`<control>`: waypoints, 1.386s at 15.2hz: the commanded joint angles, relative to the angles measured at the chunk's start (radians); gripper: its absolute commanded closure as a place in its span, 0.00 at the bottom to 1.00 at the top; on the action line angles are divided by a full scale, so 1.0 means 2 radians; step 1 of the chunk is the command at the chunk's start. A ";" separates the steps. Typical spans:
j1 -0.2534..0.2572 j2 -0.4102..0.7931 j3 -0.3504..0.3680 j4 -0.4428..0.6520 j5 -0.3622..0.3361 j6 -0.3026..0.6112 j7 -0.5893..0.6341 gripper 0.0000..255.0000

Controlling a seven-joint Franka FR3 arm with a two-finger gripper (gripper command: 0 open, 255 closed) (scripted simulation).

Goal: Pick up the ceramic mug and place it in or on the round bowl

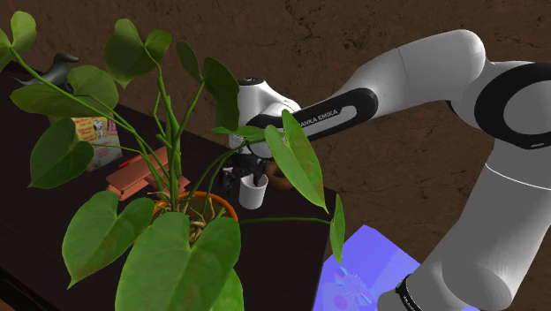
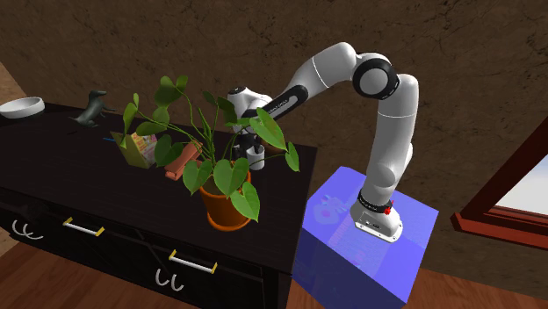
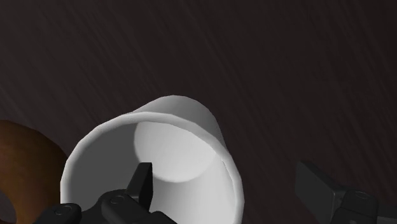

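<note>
Wrist view, plain white mug, empty inside

White arm stretched forward, wrist bent down — gripper with fingers standing apart.

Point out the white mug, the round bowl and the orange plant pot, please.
white mug (image 3: 172,151): wrist view, on its inner bottom.
round bowl (image 2: 26,113): second exterior view, on its outer wall.
orange plant pot (image 2: 227,211): second exterior view, on its front wall.
</note>
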 commanded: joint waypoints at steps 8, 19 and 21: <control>0.000 0.000 0.000 -0.001 0.000 0.001 0.000 1.00; -0.002 -0.014 0.002 0.010 0.008 -0.022 -0.006 1.00; -0.003 -0.020 0.003 0.016 0.012 -0.034 -0.009 1.00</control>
